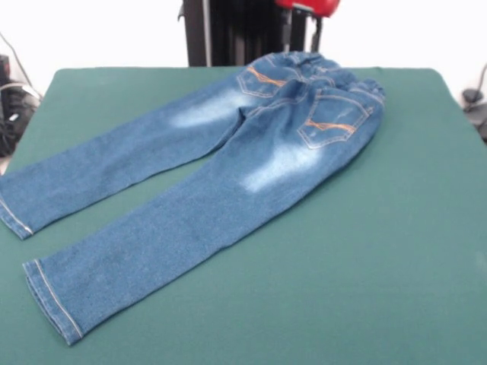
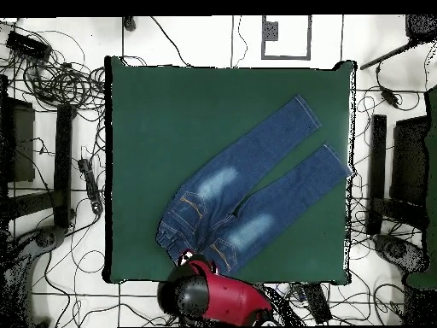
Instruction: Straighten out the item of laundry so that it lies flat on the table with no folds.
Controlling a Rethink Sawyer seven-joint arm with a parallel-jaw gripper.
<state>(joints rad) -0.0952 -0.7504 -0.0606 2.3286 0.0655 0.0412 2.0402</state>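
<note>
The blue denim jeans (image 1: 228, 163) lie back side up on the green table (image 1: 396, 228), with both orange-stitched pockets showing. The waistband (image 1: 319, 65) is bunched up at the far edge by the robot. The two legs stretch apart toward the near left; one hem (image 1: 15, 217) reaches the table's left edge. In the overhead view the jeans (image 2: 247, 184) run diagonally from the bottom middle toward the table's (image 2: 154, 128) right edge. The red arm end with my gripper (image 1: 306, 19) hangs just above the waistband at the picture's top; the arm's head (image 2: 205, 295) covers it from above.
The black pedestal (image 1: 228, 30) stands behind the table's far edge. Cables and dark equipment (image 2: 51, 171) ring the table on the floor. A white square frame (image 2: 286, 36) lies beyond the near side.
</note>
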